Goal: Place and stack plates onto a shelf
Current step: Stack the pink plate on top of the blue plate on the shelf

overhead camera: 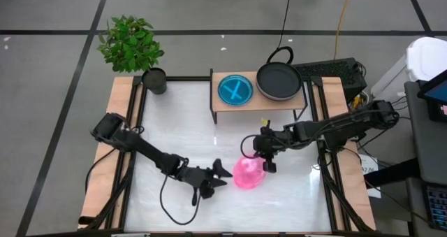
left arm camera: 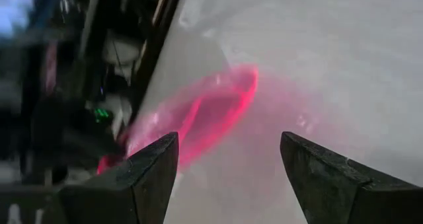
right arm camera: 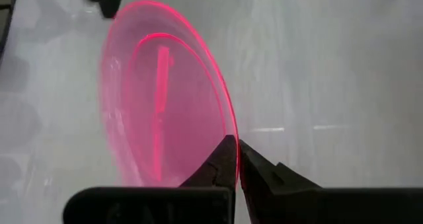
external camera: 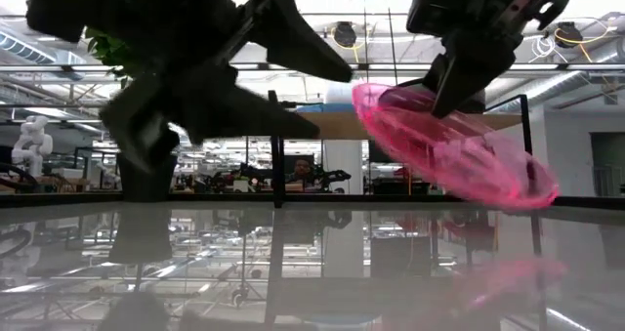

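While the right gripper clamps its jaws on the rim of the pink plate, the plate stands tilted, with its low edge above the white table and its raised edge pinched between the fingers. In the right wrist view, the two dark fingertips meet on the thin pink rim. In the low view, the plate slopes down from the gripper toward the tabletop.

The left gripper sits just beside the pink plate on its left side, with its jaws apart and nothing between them. In the left wrist view, the two fingers stand wide, and the pink plate lies ahead of them.

The shelf stands at the far edge of the table. A cyan plate lies on its left half. A dark frying pan lies on its right half. A potted plant stands at the far left corner.
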Motion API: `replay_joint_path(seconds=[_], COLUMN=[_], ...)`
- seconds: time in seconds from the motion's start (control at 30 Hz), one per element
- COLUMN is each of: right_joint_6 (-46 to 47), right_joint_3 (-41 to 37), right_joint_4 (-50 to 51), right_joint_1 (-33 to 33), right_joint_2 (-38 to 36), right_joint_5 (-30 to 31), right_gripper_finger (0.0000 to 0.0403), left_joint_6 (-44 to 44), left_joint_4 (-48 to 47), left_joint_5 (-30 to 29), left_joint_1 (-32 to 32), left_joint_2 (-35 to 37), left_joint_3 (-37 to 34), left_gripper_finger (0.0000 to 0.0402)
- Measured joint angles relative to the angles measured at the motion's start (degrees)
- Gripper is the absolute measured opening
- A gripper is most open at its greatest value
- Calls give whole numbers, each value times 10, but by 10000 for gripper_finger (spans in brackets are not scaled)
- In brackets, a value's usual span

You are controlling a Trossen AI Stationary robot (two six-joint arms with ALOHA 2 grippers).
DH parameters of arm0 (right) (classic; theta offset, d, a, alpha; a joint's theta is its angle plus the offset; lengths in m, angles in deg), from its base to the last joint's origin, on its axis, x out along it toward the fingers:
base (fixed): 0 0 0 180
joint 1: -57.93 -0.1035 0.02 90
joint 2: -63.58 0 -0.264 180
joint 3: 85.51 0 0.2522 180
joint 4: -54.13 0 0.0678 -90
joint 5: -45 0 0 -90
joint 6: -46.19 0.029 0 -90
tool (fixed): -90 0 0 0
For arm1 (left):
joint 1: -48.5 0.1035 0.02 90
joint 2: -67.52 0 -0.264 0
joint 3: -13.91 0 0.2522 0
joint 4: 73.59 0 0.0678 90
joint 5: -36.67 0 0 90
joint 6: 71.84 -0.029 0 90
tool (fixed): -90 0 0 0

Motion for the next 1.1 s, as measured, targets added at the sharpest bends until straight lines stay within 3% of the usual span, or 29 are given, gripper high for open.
replay_joint_path(seconds=[0.13,0.63,1.1], right_joint_6=[3,39,71], right_joint_3=[0,0,0], right_joint_4=[2,7,8], right_joint_1=[11,25,37], right_joint_2=[0,25,25], right_joint_5=[0,-29,-31], right_gripper_finger=[0,0,0], left_joint_6=[-58,-181,-282], left_joint_4=[53,48,35], left_joint_5=[5,4,72], left_joint_1=[1,46,62], left_joint_2=[-35,-59,-59], left_joint_3=[4,17,17], left_gripper_finger=[271,265,106])
